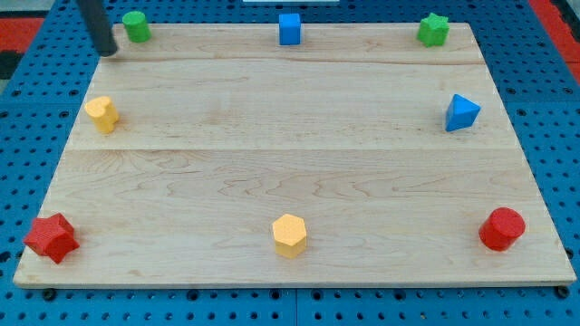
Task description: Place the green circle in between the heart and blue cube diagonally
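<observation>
The green circle (136, 25) stands at the board's top left corner. My tip (108, 50) is just left of and slightly below it, a small gap apart. The yellow heart (101, 113) lies near the left edge, below my tip. The blue cube (289, 28) stands at the middle of the top edge.
A green star (433, 30) sits at the top right corner, a blue triangle (461, 112) near the right edge, a red cylinder (501, 228) at the bottom right, a yellow hexagon (289, 235) at the bottom middle, a red star (51, 237) at the bottom left. The wooden board (290, 163) lies on blue pegboard.
</observation>
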Available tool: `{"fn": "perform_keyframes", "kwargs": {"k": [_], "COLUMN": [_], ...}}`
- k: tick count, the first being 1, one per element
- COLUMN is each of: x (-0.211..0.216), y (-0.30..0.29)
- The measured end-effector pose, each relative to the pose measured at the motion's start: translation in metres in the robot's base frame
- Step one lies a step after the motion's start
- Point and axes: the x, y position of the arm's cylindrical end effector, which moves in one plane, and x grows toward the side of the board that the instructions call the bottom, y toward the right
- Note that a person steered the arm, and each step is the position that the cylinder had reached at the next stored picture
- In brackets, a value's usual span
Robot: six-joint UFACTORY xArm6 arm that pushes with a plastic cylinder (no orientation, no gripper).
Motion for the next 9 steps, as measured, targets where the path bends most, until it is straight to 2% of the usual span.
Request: {"fn": "perform_keyframes", "kwargs": {"k": [1,2,5,6,7,9], "x": [-0.006,-0.062,-0.066,-0.065,-0.065,-0.066], "y": [-0.004,-0.004,0.008,0.025,0.075,0.112]}}
